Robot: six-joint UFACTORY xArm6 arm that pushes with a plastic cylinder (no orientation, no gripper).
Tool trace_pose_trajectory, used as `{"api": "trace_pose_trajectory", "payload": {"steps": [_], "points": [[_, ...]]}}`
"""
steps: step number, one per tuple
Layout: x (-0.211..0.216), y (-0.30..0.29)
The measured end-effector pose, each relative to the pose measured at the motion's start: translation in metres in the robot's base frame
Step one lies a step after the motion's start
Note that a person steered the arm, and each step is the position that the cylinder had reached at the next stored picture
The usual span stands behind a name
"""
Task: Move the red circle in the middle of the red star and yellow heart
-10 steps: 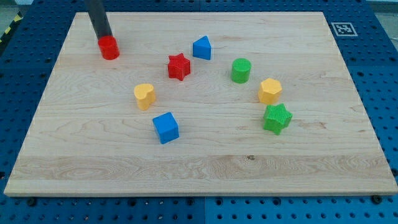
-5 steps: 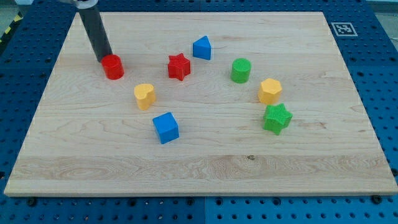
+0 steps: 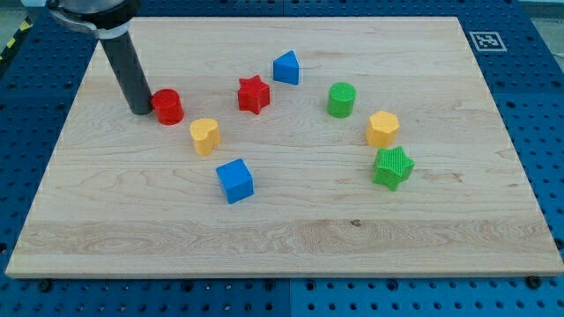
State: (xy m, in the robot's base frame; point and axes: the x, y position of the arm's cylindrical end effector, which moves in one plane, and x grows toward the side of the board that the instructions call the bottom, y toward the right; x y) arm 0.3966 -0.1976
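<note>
The red circle [image 3: 167, 106] sits on the wooden worktop [image 3: 291, 238], touching my tip [image 3: 140, 111] on the tip's right side in the view. The arm carries no pincer, only the straight dark rod, so there is nothing to open or close; the rod comes down from the view's top left corner and its lower end rests on the board against the circle's left edge.

To the right of my tip and slightly toward the view's bottom, just past the red circle, lies the yellow heart [image 3: 204, 136], near the circle but apart from it. Further right of the tip and a little toward the view's top stands the red star [image 3: 254, 94], well apart from the circle. The blue triangle-shaped block [image 3: 285, 67] lies just beyond the star, up and to the right.

Below and right of the tip, past the heart, rests the blue cube [image 3: 235, 180]. Far to the tip's right stand the green cylinder [image 3: 342, 99], the yellow hexagon-like block [image 3: 382, 129] and the green star [image 3: 393, 167], grouped near one another on the view's right half.
</note>
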Motion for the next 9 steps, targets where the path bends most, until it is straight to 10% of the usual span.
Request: {"api": "trace_pose_trajectory", "payload": {"steps": [9], "points": [[-0.002,0.071]]}}
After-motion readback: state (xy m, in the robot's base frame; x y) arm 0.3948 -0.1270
